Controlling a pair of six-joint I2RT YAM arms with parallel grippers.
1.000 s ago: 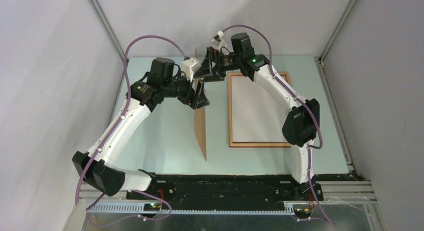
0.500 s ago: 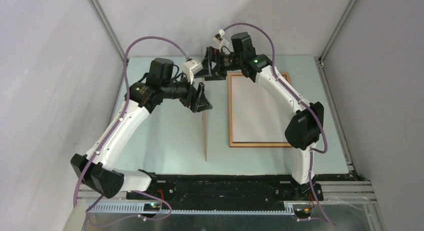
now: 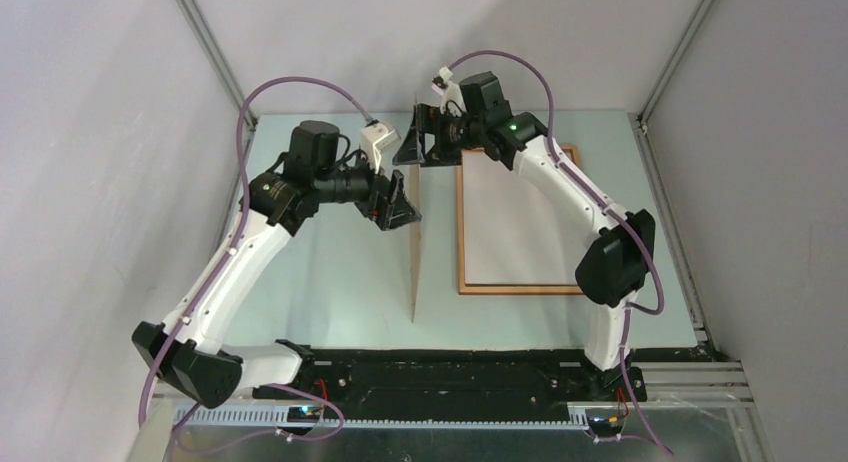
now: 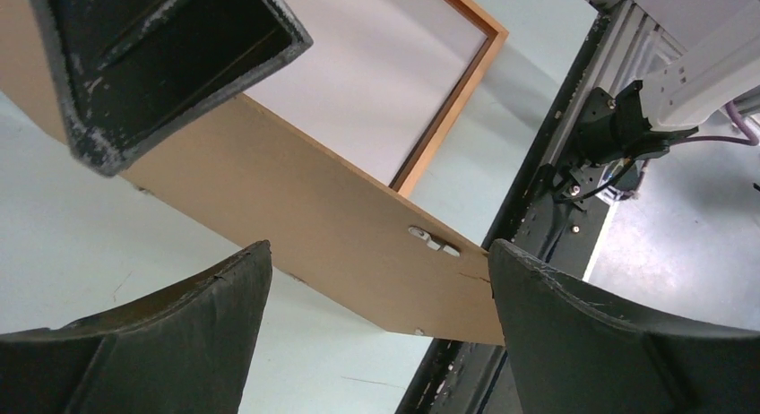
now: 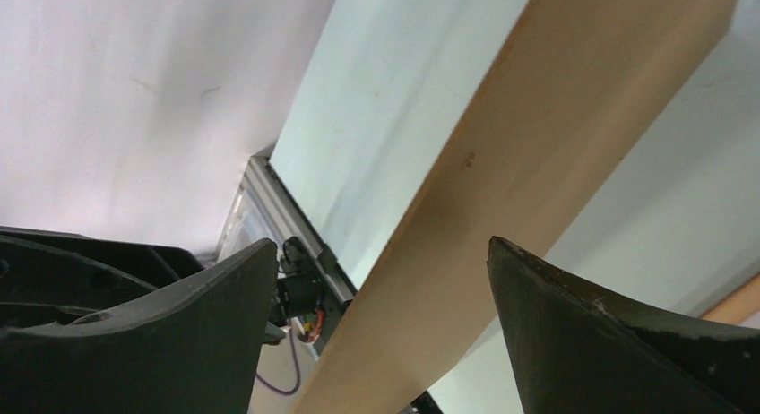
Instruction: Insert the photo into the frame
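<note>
The orange-brown wooden frame (image 3: 462,222) lies flat on the right half of the table. The photo (image 3: 515,217) lies inside it, plain white back up. Both also show in the left wrist view, the frame (image 4: 457,82) and the photo (image 4: 358,73). The brown backing board (image 3: 412,272) stands almost upright on its long edge just left of the frame. My left gripper (image 3: 405,200) is open at the board's left face, mid-length (image 4: 376,248). My right gripper (image 3: 412,142) is open, its fingers straddling the board's far top edge (image 5: 381,244). I cannot tell what props the board.
The backing board (image 4: 314,217) has a small metal hanger (image 4: 433,241) near its near end. Grey walls and metal rails (image 3: 665,222) border the pale green table. The black base rail (image 3: 450,377) runs along the near edge.
The backing board has tipped from leaning left to nearly upright, toward the frame. Both grippers have barely moved sideways.
</note>
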